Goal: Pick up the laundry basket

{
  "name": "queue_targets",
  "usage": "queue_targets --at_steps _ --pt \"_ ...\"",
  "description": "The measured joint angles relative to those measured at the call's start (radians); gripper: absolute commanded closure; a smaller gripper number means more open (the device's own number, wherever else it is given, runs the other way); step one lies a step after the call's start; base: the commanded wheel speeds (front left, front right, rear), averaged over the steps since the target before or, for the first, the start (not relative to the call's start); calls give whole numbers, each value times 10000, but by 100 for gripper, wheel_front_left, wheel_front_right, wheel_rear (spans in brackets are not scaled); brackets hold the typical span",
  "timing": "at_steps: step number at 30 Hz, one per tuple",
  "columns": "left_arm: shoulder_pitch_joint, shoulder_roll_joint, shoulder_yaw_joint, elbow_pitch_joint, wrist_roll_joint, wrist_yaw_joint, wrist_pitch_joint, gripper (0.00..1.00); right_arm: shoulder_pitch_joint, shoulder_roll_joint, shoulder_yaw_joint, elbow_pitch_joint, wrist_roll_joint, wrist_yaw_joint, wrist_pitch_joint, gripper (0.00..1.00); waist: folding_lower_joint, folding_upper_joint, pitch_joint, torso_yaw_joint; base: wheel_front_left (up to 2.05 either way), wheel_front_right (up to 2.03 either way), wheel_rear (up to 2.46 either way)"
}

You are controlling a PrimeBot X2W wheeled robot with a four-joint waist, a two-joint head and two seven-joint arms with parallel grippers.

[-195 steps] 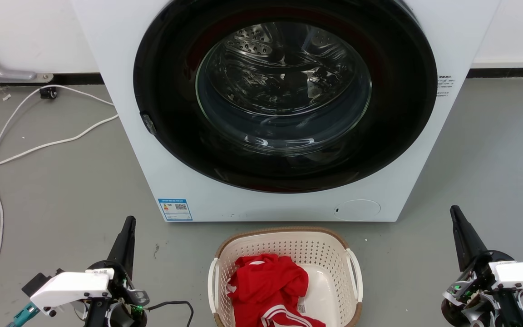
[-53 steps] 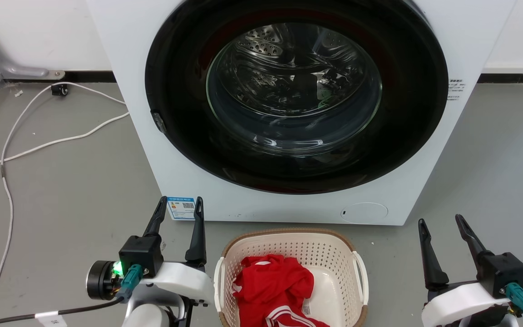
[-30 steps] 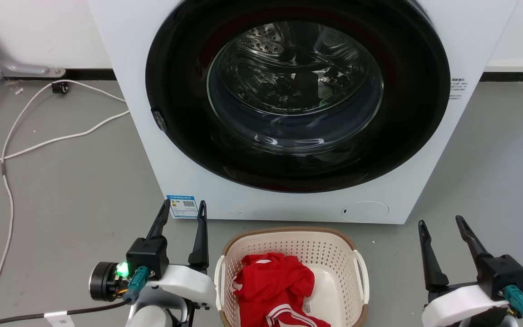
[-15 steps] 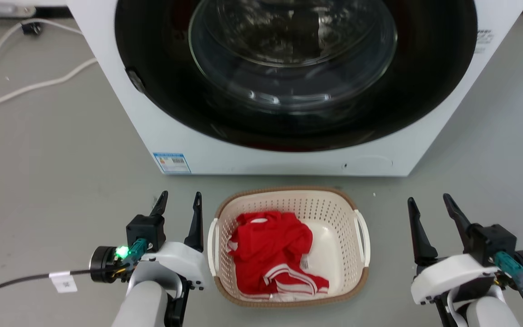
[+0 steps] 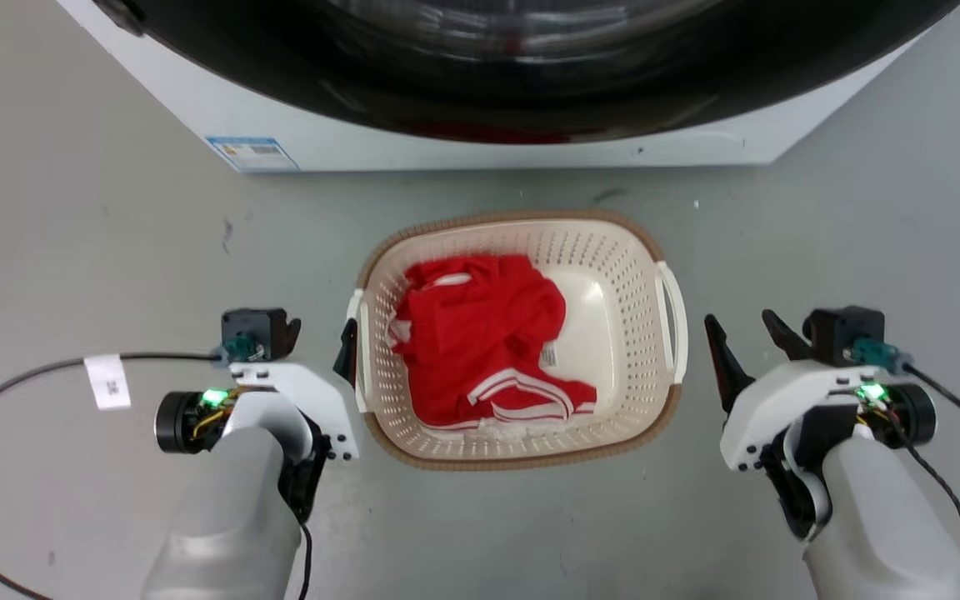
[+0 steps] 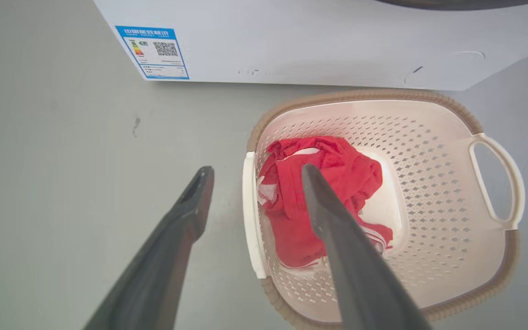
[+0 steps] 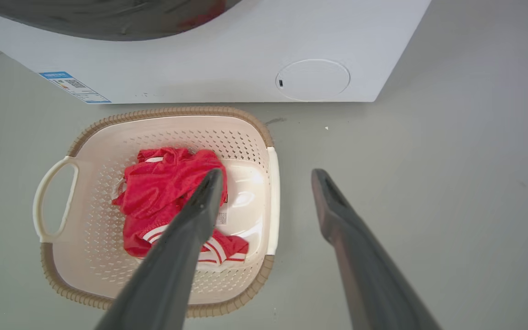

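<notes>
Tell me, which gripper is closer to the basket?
Left. The left gripper has its inner finger right beside the basket's left handle; the right gripper sits off the right handle, with bare floor between them.

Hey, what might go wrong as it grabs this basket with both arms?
The left claw sits close beside the left handle of the laundry basket, while the right claw stands farther off the right handle; uneven closing could tip or shove it. A finger reaching inside might snag the red garment.
</notes>
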Motion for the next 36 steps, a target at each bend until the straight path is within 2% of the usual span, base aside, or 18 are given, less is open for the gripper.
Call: queue_targets --at_steps 5,14,27,34,35,36 --pt "-995 180 -2 1118 -364 -251 800 0 -1144 -50 336 1218 577 2 629 0 0 0 932 -178 0 0 0" --pt "-2575 564 -207 2362 -1020 -393 2412 0 -3181 -130 1411 3035 1824 0 1900 0 0 0 2255 -514 0 0 0" --pt "-4071 1204 -723 2686 -2230 -405 4299 0 -5468 -165 3325 4621 3417 0 3302 0 0 0 3639 -908 0 0 0" --pt "-4537 1396 -1055 2660 -2564 -405 4648 0 -6146 -211 4034 5218 3992 0 3427 0 0 0 4110 -955 0 0 0" --pt "-4585 1402 -1101 2661 -2581 -405 4656 6 -6200 -215 4138 5285 4048 0 3448 0 -1 1 4156 -947 0 0 0" --pt "-4622 1409 -1143 2660 -2629 -405 4679 60 -6234 -215 4209 5333 4134 0 3407 10 0 1 4194 -937 0 0 0"
